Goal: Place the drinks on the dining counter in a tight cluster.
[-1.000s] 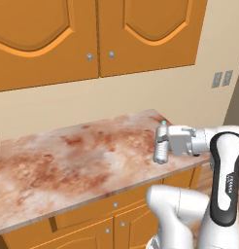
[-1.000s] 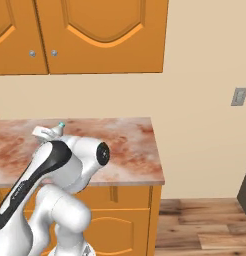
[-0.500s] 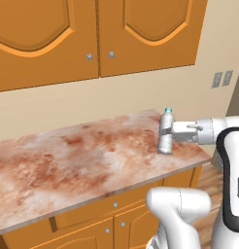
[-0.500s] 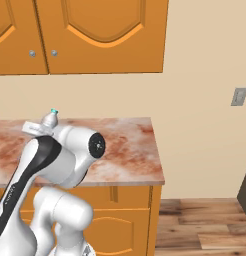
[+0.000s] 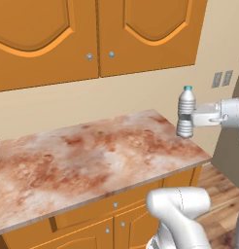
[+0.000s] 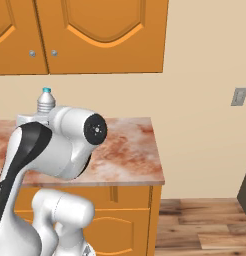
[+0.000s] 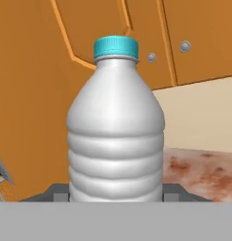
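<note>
A: Hand view puts the water bottle [image 7: 116, 136] right against the lens, upright, with your gripper [image 7: 116, 195] closed on its lower body, one dark finger [image 7: 52, 192] at each side. You're carrying it.

B: Where is it, relative to the counter?

A: In the left base view the bottle [image 5: 186, 113] hangs in the air over the right end of the marbled counter [image 5: 87, 165], lifted off the top. The gripper [image 5: 192, 118] reaches in sideways from the right and clamps it about the middle.

B: So how do I do this well?

A: This is the narrow counter under the wall cabinets [image 5: 92, 39], so I judge you're in the carry step. Keep the bottle vertical as you swing, and move evenly, since it's tall for its width. Lift it enough to clear the counter's edge before turning away. Set it down flat on the dining counter, and let go only once the base rests.

B: How will it handle?

A: It's pale plastic with rounded ribs around the lower body, a smooth shoulder and a small blue cap [image 7: 116, 47]. The ribs should help the grip. The wall is probably thin, so don't squeeze harder.

B: And beyond it?

A: Polished reddish-brown stone, then glossy orange doors with arched panels and small round metal knobs [image 5: 89, 57]. In the right base view, the bottle [image 6: 45, 102] peeks up behind the arm.
</note>
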{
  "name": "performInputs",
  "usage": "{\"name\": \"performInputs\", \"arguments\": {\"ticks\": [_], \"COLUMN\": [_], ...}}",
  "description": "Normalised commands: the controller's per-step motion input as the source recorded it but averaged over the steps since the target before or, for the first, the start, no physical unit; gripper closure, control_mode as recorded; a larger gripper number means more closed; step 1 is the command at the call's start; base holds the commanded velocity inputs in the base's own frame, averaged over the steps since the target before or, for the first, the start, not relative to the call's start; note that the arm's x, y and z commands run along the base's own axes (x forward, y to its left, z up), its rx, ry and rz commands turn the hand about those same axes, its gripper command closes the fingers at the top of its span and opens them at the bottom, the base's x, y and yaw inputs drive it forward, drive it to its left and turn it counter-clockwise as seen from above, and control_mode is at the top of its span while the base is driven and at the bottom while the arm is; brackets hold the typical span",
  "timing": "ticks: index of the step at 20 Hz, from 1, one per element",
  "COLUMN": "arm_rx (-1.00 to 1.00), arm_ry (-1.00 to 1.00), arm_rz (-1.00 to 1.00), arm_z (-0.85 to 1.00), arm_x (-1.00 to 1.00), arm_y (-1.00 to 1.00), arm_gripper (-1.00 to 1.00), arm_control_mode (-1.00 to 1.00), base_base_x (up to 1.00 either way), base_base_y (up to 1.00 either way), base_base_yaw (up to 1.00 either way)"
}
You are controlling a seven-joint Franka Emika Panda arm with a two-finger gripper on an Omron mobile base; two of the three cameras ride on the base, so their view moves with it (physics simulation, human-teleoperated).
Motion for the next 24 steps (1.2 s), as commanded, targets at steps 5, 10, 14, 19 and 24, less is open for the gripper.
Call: {"name": "performInputs", "arguments": {"ticks": [5,10,14,19,24], "arm_rx": [-0.05,0.0,0.0,0.0,0.0], "arm_ry": [-0.31,-0.15,0.0,0.0,0.0], "arm_rz": [0.0,0.01,0.0,0.0,0.0], "arm_z": [0.16,0.11,0.0,0.0,0.0], "arm_x": [-0.44,-0.11,0.0,0.0,-0.03], "arm_y": [-0.21,0.03,0.0,0.0,0.0], "arm_gripper": [1.0,1.0,1.0,1.0,1.0], "arm_control_mode": [-1.0,-1.0,-1.0,-1.0,1.0], "base_base_x": [0.0,0.0,0.0,0.0,-0.41], "base_base_y": [0.0,0.0,0.0,0.0,-0.07], "base_base_yaw": [0.0,0.0,0.0,0.0,-0.04]}}
